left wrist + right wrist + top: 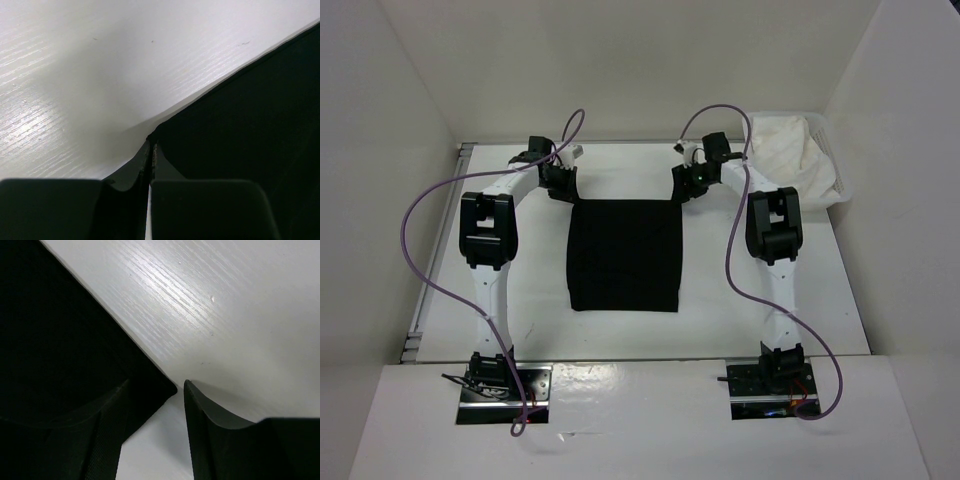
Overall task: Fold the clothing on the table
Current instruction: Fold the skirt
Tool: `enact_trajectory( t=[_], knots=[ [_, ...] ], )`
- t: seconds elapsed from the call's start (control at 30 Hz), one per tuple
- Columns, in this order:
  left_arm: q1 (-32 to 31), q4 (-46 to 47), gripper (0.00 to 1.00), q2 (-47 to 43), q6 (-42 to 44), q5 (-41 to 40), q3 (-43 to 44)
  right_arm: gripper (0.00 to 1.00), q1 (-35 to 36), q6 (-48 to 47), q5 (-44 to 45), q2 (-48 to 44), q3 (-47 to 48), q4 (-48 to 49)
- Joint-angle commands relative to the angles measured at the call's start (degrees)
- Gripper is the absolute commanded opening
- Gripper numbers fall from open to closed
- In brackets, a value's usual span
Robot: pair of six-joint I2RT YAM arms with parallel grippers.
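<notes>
The black garment [625, 255] lies flat at the middle of the white counter [810, 300]. It is a smooth, nearly square shape with its edges running straight toward 12 and 6 o'clock.

The left pincer [560, 185] is down at the garment's 11 o'clock corner. In the left wrist view its two fingers [200, 210] are pressed together, and the tip of that corner runs up into the seam between them, so it is closed on the garment. The fabric edge beside the tips stands in a slight ridge off the counter.

The right pincer [688, 185] is at the 1 o'clock corner. In the right wrist view its jaws stand moderately apart, astride the corner point. One finger [100, 440] is over the black fabric, the other is over bare counter, and the corner lies in the gap between them. Whether either finger touches the fabric cannot be told.

At the counter's 2 o'clock corner a white bin [842, 190] holds a crumpled white cloth [785, 150], well apart from the garment. A purple cable [430, 280] loops along each arm.
</notes>
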Motion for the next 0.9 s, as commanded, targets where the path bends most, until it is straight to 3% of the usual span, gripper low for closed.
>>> enact_trajectory(
  t=[0.0, 0.37, 0.5, 0.87],
  knots=[
    [-0.1, -2.4, 0.0, 2.0, 0.1, 0.1, -0.2, 0.52, 0.9, 0.3, -0.9, 1.0, 2.1, -2.5],
    [-0.1, -2.4, 0.0, 2.0, 0.1, 0.1, -1.2, 0.19, 1.9, -0.8, 0.2, 2.1, 3.2, -4.3],
    [-0.1, -3.0, 0.0, 2.0, 0.1, 0.1, -0.5, 0.0, 1.9, -1.3, 0.9, 2.6, 3.8, -4.8],
    [-0.1, -5.7, 0.0, -1.5, 1.7, -1.6, 6.7, 0.0, 1.9, -1.8, 7.8, 0.1, 12.7, -7.3]
  ],
)
